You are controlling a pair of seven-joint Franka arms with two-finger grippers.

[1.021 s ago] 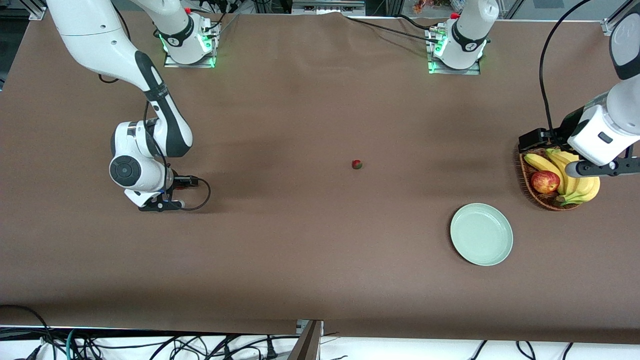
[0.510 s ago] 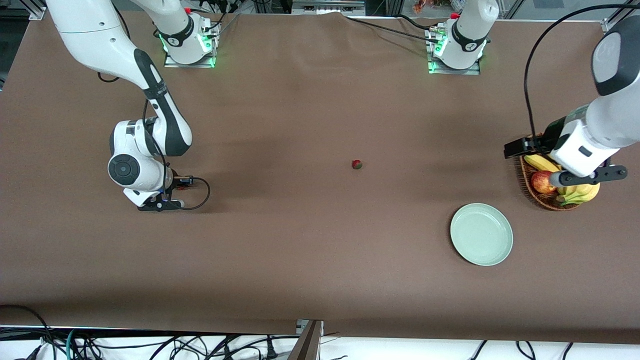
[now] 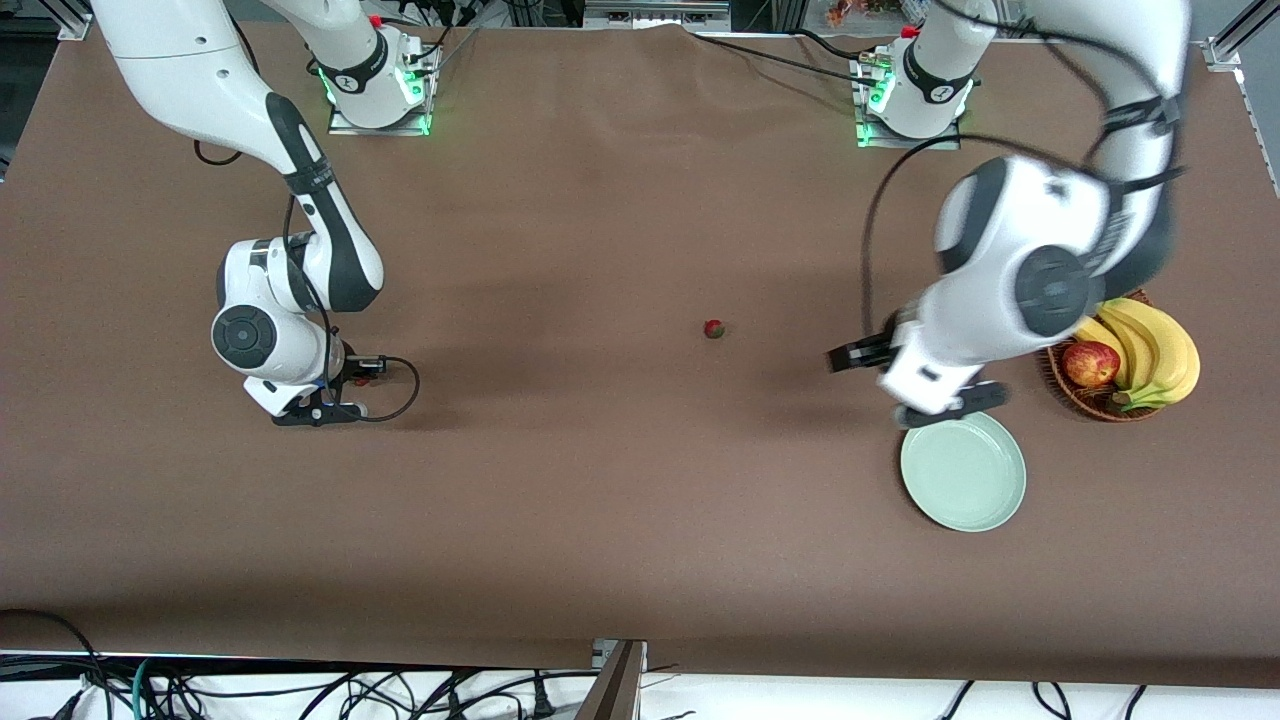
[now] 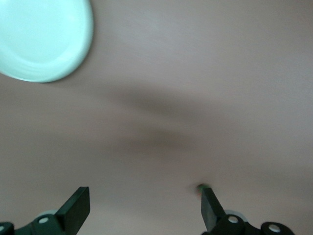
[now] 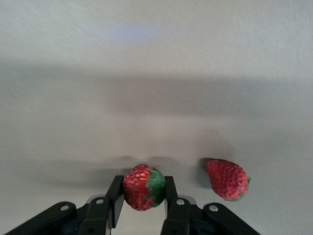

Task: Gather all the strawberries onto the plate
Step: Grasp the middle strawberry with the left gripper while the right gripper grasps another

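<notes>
The brown counter [image 3: 600, 500] is spanned by both arms. The left pincer [image 3: 945, 400] is held over the counter at the plate's [image 3: 965, 470] rim; its fingers [image 4: 78, 208] are spread wide with nothing between them, and are blurred in the front view. The basket [image 3: 1085, 400], partly hidden by the left arm, carries bananas [image 3: 1150, 345] and an apple [image 3: 1090, 363]. The right pincer [image 5: 142, 196], low at the right arm's end, is clamped on a strawberry [image 5: 142, 186]; a second strawberry [image 5: 227, 178] lies just beside it. Only the second is hidden under the arm in the front view. A third strawberry [image 3: 714, 328] lies mid-counter, well apart from the plate.
</notes>
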